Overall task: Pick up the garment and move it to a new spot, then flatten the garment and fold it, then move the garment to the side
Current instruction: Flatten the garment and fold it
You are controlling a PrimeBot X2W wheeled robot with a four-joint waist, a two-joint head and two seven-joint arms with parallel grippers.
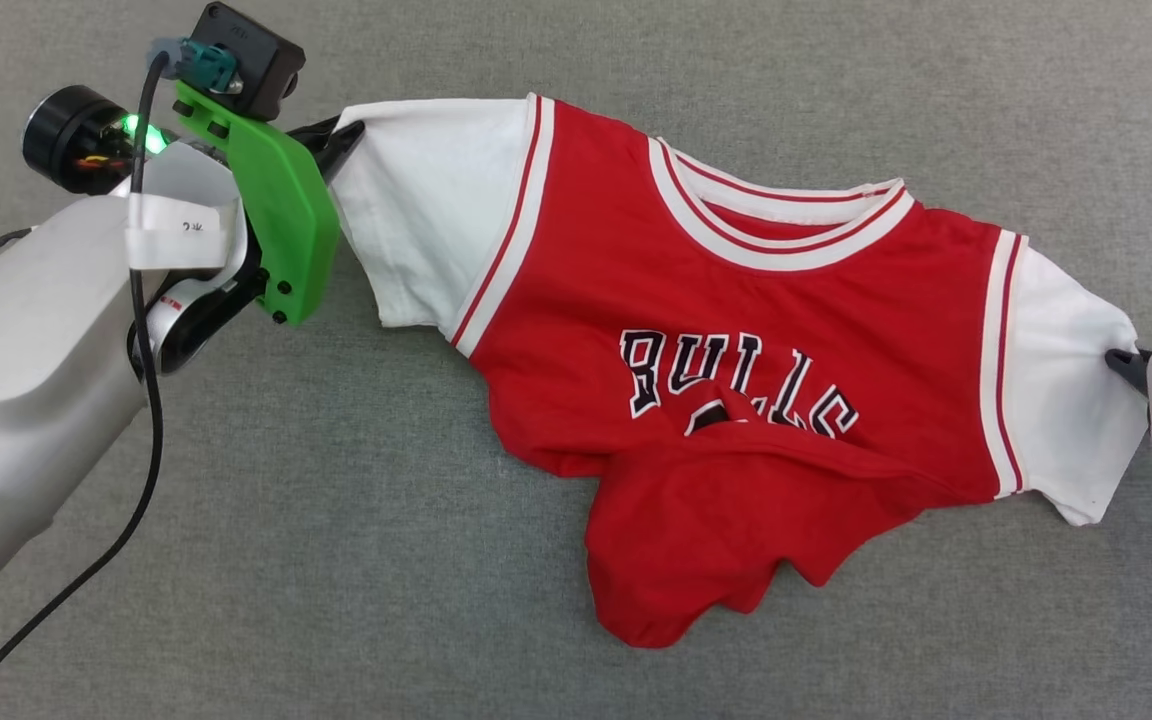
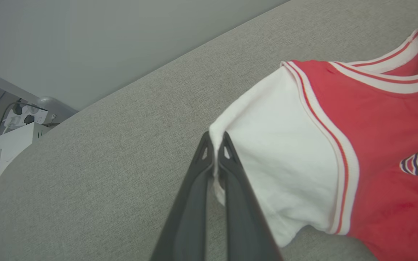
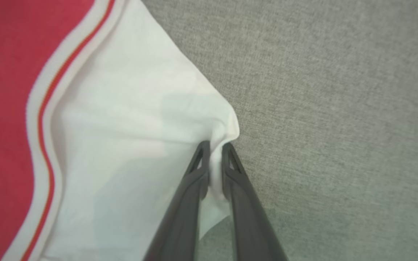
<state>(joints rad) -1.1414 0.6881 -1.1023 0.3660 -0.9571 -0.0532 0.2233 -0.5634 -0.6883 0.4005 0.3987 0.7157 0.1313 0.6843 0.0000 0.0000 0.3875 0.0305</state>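
1. The garment [image 1: 736, 300] lies front up on the grey tabletop [image 1: 336, 520], spread sideways, with the collar [image 1: 776, 225] toward the far edge
2. The left gripper [image 2: 215, 139] is pressed together on the outer edge of the left sleeve [image 1: 426, 210]; a strip of white cloth is pinched between its fingertips
3. The right gripper [image 3: 215, 148] pinches the outer edge of the right sleeve [image 1: 1066, 400]; white cloth bunches between its fingers, which stand close together
4. Both sleeves are drawn outward toward the grippers; the left sleeve reaches nearer the far edge than the right
5. The lower red body is folded up over the chest, covering the bottom of the "BULLS" lettering [image 1: 726, 375] and most of the number below it
6. The hem [image 1: 686, 560] is rumpled and forms an uneven lobe toward the near edge
7. In the left wrist view, a rounded tabletop corner shows beyond the left sleeve
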